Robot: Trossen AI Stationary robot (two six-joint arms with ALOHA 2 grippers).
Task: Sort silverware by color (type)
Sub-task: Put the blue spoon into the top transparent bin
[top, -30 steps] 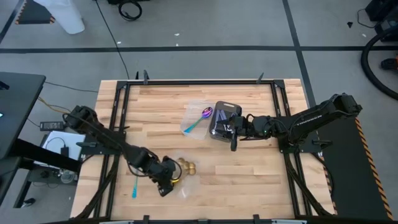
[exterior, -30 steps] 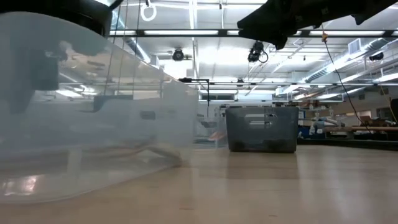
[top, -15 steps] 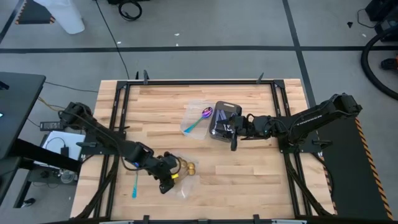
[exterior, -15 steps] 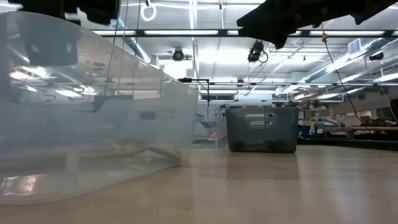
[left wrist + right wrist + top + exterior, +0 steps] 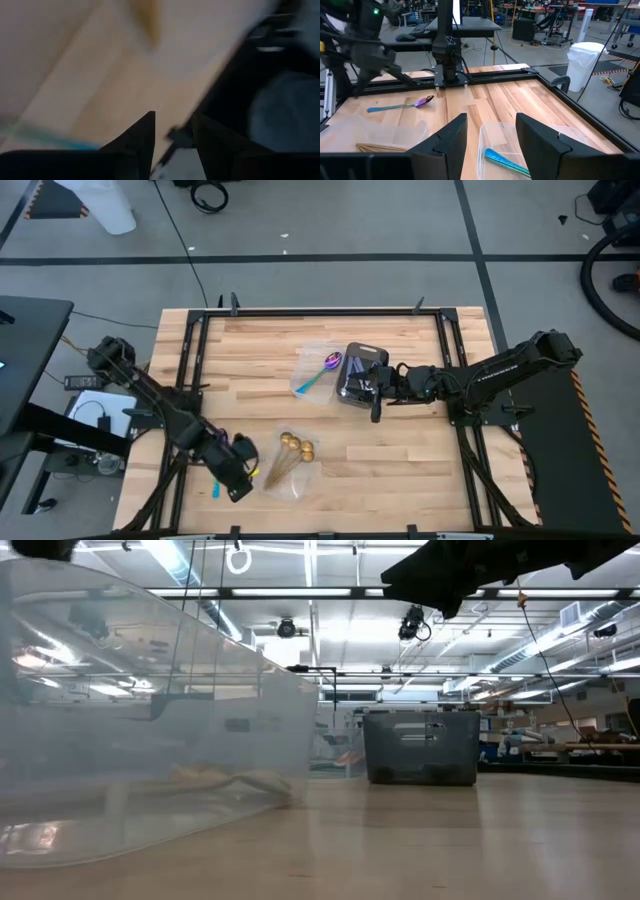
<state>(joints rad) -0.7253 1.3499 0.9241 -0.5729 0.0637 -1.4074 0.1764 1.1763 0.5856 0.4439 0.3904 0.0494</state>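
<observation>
Gold spoons [image 5: 288, 452] now lie released in my near-edge tray [image 5: 298, 485]; left gripper [image 5: 236, 480] has backed off, jaws apart, empty. Right gripper [image 5: 376, 408] waits open mid-bench.

Pale striped wood bench [image 5: 400, 460] edged by a black frame; four shiny gold spoons [image 5: 290, 452] in a clear tray [image 5: 305, 480], a purple spoon [image 5: 322, 372] (teal handle) in another, beside a dark grey tray [image 5: 352, 383]

Two dark jointed arms, each pincer with tapered black fingers [image 5: 449, 140].
</observation>
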